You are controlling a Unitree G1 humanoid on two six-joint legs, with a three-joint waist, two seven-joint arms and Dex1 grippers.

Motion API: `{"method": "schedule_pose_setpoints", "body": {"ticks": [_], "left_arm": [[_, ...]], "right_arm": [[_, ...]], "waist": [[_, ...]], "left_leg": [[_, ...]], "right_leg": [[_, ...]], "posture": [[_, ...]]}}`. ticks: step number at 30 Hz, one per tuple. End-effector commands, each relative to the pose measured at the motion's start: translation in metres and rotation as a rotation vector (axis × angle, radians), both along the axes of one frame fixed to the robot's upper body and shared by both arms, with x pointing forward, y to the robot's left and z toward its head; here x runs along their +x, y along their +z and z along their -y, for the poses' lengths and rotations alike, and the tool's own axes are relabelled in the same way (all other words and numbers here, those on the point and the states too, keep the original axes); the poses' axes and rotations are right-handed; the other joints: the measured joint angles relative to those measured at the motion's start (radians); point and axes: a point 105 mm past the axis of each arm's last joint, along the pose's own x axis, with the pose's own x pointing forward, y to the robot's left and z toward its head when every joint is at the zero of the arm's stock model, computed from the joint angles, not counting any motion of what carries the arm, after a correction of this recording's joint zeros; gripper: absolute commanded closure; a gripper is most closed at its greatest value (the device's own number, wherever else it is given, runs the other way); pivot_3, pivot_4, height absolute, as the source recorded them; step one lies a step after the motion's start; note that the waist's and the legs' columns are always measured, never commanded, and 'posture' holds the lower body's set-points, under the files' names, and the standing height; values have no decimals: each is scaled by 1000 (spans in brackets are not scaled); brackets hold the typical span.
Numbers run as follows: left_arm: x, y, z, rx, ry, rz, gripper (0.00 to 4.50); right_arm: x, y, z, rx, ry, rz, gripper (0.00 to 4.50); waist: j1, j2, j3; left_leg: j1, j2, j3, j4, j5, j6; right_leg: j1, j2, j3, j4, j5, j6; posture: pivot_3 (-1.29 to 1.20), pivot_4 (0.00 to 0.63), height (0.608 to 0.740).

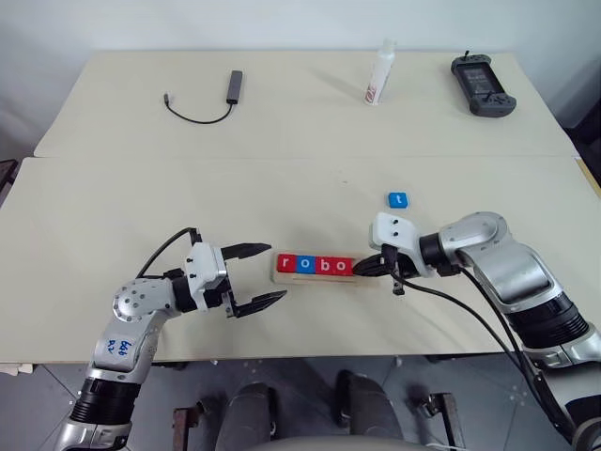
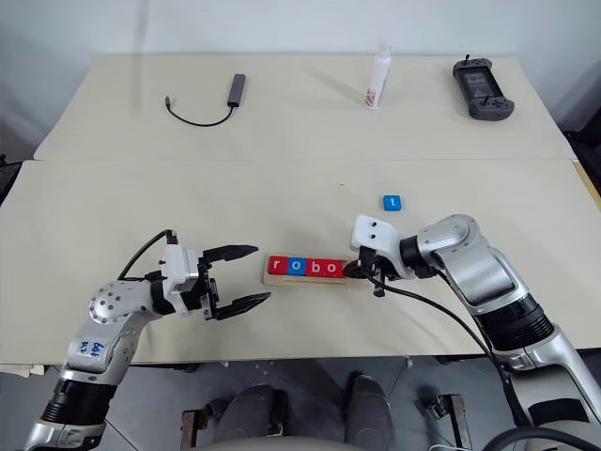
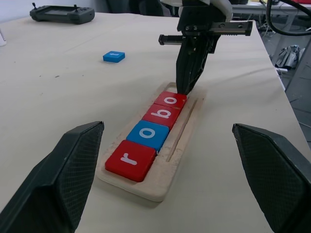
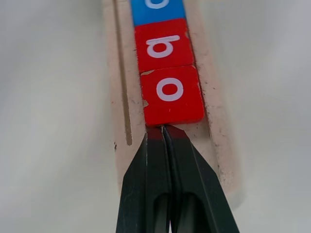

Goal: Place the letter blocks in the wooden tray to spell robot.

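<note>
**Four tiles seated, the t waits**

The left gripper (image 1: 255,276) hangs with fingers spread at the nine o'clock end of the wooden tray (image 1: 282,278), which holds r, o, b, o. The right gripper (image 1: 361,268), fingers pressed together, pushes against the end edge of the last red o tile (image 4: 171,94). The blue t tile (image 1: 398,199) lies loose at one o'clock: light, stiff, probably slick, best pinched across opposite edges.
</note>
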Motion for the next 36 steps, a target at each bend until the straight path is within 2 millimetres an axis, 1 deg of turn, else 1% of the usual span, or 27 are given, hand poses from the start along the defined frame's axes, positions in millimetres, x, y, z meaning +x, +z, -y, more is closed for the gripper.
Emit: {"method": "schedule_pose_setpoints", "body": {"ticks": [1,4,6,7,9,10,11,12,14,15,16,19,20,22,23,25,27,31,32,35,36], "left_arm": [[-3,9,-1,-1,-2,42,0],[-3,8,-1,-2,-1,43,0],[-4,8,-2,-1,0,42,0],[-4,7,-2,-1,0,41,0],[-4,6,-3,0,0,38,0],[-4,6,-3,0,1,37,0],[-4,5,-4,1,1,35,0],[-3,5,-4,2,-1,33,0],[-1,4,-4,3,-5,30,0],[0,4,-3,3,-9,30,0],[1,5,-3,3,-13,30,0],[4,6,-2,2,-19,31,0],[6,6,-3,3,-22,32,0],[8,7,-3,5,-25,35,0],[9,8,-4,7,-28,37,0],[11,9,-5,9,-31,44,0],[12,10,-5,7,-30,50,0],[12,11,-3,3,-28,55,0],[11,10,-2,0,-28,56,0],[10,10,0,-13,-21,61,0],[11,10,1,-16,-18,64,0]], "right_arm": [[-2,11,6,4,0,37,4455],[2,24,20,44,-54,100,4455],[4,34,33,89,-110,152,4455],[4,37,42,112,-153,183,4295],[-2,37,60,132,-201,226,3882],[-5,37,67,144,-226,253,3624],[-7,36,76,173,-267,297,3267],[-10,34,87,247,-341,326,2939],[-16,28,106,343,-455,344,2265],[-21,22,119,374,-522,382,1922],[-26,17,131,390,-579,409,1597],[-38,1,154,383,-690,435,560],[-43,-6,163,379,-728,434,111],[-49,-14,173,380,-772,437,48],[-50,-15,175,392,-791,442,48],[-48,-12,174,411,-795,454,48],[-41,-9,166,436,-781,437,48],[-24,-8,148,439,-752,324,48],[-14,-5,144,448,-765,297,48],[25,18,122,513,-788,282,48],[34,23,118,531,-801,282,48]], "waist": [[1,0,0],[3,0,0],[3,0,0],[4,0,0],[6,0,0],[10,0,0],[10,0,0],[14,0,0],[18,-1,0],[18,-1,0],[23,-1,0],[24,0,-1],[24,0,-1],[23,0,-1],[22,0,-1],[13,0,-1],[3,0,-1],[-1,0,-1],[0,0,-1],[-6,1,-1],[-6,1,-1]], "left_leg": [[0,0,0,0,0,0],[0,0,0,0,0,0],[0,0,0,0,0,0],[0,0,0,0,0,0],[0,0,0,0,0,0],[0,0,0,-1,0,0],[0,0,0,-1,0,0],[0,0,0,-1,0,0],[1,0,0,-1,0,0],[1,0,0,-1,0,0],[1,0,1,-1,0,0],[2,0,2,-1,0,0],[3,0,3,-1,0,0],[3,0,3,-1,0,0],[4,0,3,-1,0,0],[4,0,4,-1,0,0],[5,0,4,-1,0,0],[6,1,4,-1,0,0],[6,1,4,-1,0,0],[6,1,6,-1,0,0],[7,1,7,-1,0,0]], "right_leg": [[0,0,0,0,0,0],[0,0,0,0,0,0],[0,0,0,0,0,0],[0,0,0,0,0,0],[0,0,0,0,0,0],[0,0,0,-1,0,0],[0,0,-1,-1,0,0],[1,0,0,-1,0,0],[1,0,-1,-1,0,0],[1,0,0,-1,0,0],[1,0,1,-1,0,0],[1,0,2,0,0,0],[2,0,2,0,0,0],[2,1,3,0,0,0],[2,1,3,0,0,0],[2,1,4,0,0,0],[1,1,5,1,0,0],[2,1,6,1,0,0],[2,1,6,2,0,0],[1,1,8,2,0,0],[1,1,8,2,0,-1]], "posture": [[0,150,740],[0,150,740],[0,150,740],[0,150,740],[0,150,740],[0,150,740],[0,150,740],[0,150,740],[0,150,740],[0,150,740],[0,150,740],[0,150,740],[0,150,740],[0,150,740],[0,150,740],[0,150,740],[0,150,740],[0,150,740],[0,150,740],[0,150,740],[0,150,740]]}}
